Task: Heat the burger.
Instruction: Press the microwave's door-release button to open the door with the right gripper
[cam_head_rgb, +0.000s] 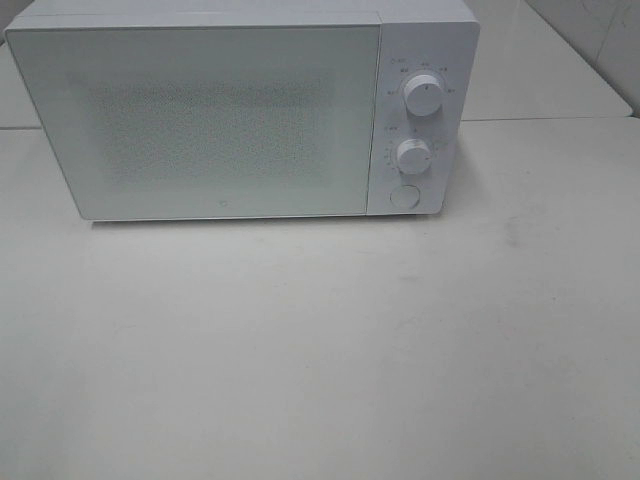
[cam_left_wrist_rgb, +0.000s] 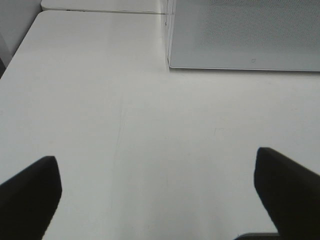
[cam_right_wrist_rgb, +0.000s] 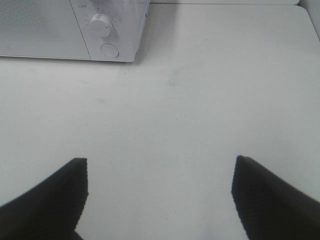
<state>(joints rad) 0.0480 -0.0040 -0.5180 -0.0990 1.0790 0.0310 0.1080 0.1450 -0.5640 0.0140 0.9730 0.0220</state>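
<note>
Well, on the left, the left jaws stand wide apart with nothing between them, low over the bare white tabletop, pointed toward the near left corner of the microwave. Its pale, frosted door looks shut. The burger is nowhere to be seen, not on the tabletop and not in either set of jaws. It may sit behind that door, but the panel is too cloudy to tell. Further right, the control strip carries an upper dial, a lower dial and a round button beneath them. On the right, the right jaws are also apart and empty, facing that strip from well back. The danger I see is acting blind: turning a dial on an empty oven would heat nothing. If the button releases the door, an off-centre push could slide the light cabinet backward. A door swinging outward toward the left could also strike the left arm waiting in front of it.
</note>
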